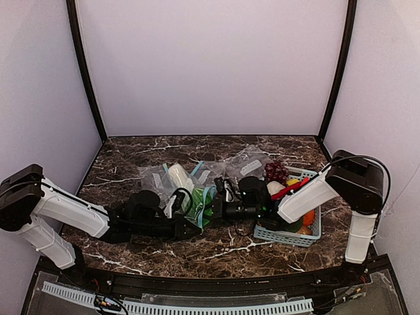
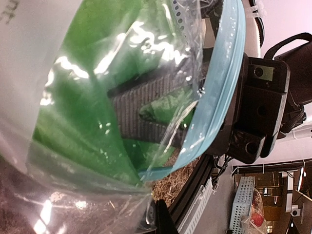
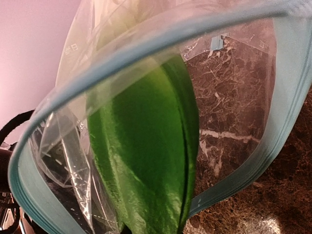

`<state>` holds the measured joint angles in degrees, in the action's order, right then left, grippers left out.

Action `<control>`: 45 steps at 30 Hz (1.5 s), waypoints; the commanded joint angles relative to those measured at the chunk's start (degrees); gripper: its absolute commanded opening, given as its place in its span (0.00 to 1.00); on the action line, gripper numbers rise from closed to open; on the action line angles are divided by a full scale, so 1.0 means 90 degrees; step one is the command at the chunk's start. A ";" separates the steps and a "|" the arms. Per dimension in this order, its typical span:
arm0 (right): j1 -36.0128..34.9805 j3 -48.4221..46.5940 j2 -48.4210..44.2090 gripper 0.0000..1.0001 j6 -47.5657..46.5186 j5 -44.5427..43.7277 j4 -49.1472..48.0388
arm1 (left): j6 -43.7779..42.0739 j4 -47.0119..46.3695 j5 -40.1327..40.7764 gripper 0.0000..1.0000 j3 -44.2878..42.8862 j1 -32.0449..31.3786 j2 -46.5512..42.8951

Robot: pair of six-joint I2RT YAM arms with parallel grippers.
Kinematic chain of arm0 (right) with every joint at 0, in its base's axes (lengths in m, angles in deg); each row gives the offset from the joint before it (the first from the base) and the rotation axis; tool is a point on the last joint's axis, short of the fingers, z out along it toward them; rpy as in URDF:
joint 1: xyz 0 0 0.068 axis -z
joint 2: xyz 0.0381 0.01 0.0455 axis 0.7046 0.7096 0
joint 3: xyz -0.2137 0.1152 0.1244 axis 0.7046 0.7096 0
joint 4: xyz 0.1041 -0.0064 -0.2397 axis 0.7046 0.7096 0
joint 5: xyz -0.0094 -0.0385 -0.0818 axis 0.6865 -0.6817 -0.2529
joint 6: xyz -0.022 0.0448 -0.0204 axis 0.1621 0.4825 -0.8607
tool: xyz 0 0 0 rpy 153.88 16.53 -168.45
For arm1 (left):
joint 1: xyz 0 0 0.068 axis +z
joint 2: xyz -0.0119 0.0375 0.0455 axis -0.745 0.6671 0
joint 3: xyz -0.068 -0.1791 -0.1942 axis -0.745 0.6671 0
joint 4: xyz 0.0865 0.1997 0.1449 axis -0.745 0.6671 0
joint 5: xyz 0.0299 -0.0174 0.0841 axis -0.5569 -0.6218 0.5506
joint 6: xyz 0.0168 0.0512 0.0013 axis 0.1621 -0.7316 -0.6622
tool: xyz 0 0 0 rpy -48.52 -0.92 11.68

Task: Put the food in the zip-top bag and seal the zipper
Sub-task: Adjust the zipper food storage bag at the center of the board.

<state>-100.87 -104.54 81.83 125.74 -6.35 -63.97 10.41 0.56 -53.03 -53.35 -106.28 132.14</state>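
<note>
Most of leafy vegetable (image 2: 78,112) blurry behind zip-top bag (image 2: 187,58) plastic

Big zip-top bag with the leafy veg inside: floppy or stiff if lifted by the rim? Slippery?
Probably floppy: the zip-top bag film is creased and folded. The zipper holds a smooth curve, so the rim is likely stiffer. Glossy highlights suggest slippery film, and the leafy vegetable inside may slide and pull the bag down.
</note>
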 commanded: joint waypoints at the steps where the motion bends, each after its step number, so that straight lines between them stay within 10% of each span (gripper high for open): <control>1: 0.0030 -0.0033 0.0076 0.00 -0.0161 0.0058 -0.0584 | -0.0019 -0.0437 -0.0403 0.01 -0.0309 -0.0137 0.0082; 17: -0.0036 0.0290 -0.0822 0.00 -0.0742 -0.1142 0.1621 | 0.0003 0.0515 0.0214 0.01 0.0235 -0.0106 -0.0761; 45: -0.0098 -0.0538 -0.1204 0.00 -0.4645 0.0572 0.4430 | -0.1487 0.2668 -0.1988 0.01 0.0170 0.0483 -0.1776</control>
<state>-101.44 -105.27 69.43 89.64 -2.09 -26.36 1.01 21.81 -63.92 -50.50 -102.26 117.82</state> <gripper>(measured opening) 0.049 0.010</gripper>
